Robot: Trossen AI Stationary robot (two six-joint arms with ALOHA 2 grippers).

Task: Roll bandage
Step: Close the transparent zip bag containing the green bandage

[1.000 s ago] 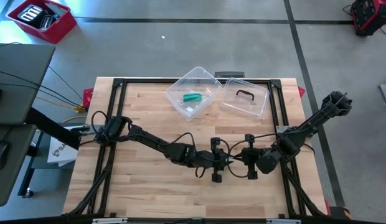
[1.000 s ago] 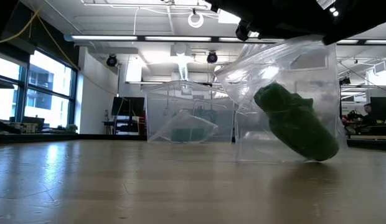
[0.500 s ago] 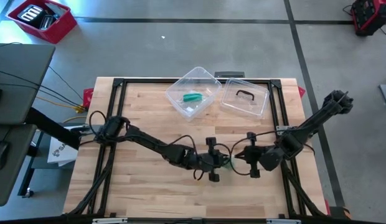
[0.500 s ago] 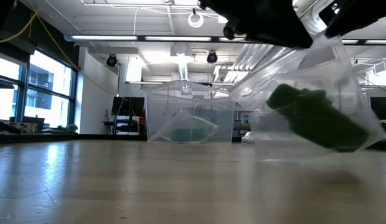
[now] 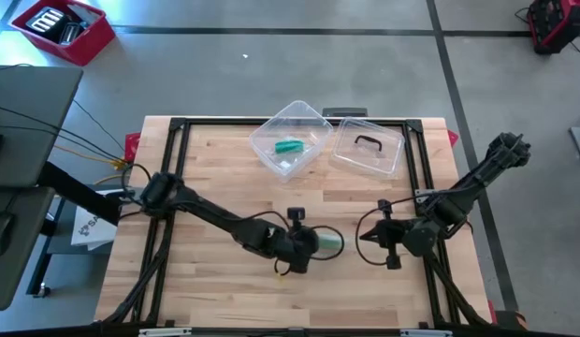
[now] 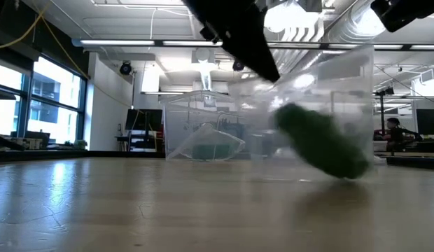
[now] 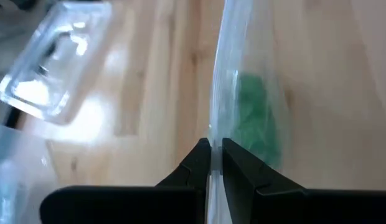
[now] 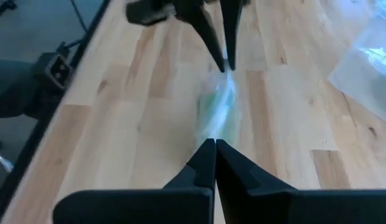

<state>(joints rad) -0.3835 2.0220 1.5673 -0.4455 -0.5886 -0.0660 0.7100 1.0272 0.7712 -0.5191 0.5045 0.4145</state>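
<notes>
A clear plastic bag (image 5: pixel 331 241) holding a green bandage roll (image 6: pixel 320 143) is near the table's middle, toward the near edge. My left gripper (image 5: pixel 311 245) is shut on the bag's left end. In the left wrist view the bag (image 7: pixel 243 93) stretches away from the fingers with the green roll (image 7: pixel 255 118) inside. My right gripper (image 5: pixel 365 235) is shut a short way to the bag's right, apart from it. In the right wrist view its shut fingers (image 8: pixel 213 149) have nothing between them, and the bag (image 8: pixel 219 102) lies beyond. My left gripper pinches the bag's thin plastic edge (image 7: pixel 216 138) between its two fingers, beside the green roll. The fingers slant down from the table's left. The bag hangs tilted below them (image 6: pixel 269 73); whether its lower end (image 6: pixel 343 173) touches the table I cannot tell.
A clear container (image 5: pixel 290 140) with another green roll inside stands at the far middle. Its clear lid (image 5: pixel 368 147) with a black handle lies to its right. Bare wooden table lies left of the bag and along the near edge.
My left gripper has gone toward the table's left edge and turned, drawing the bag along; the bag has swung and tilted. My right gripper has drawn back a little toward the right edge and now stands apart from the bag.
</notes>
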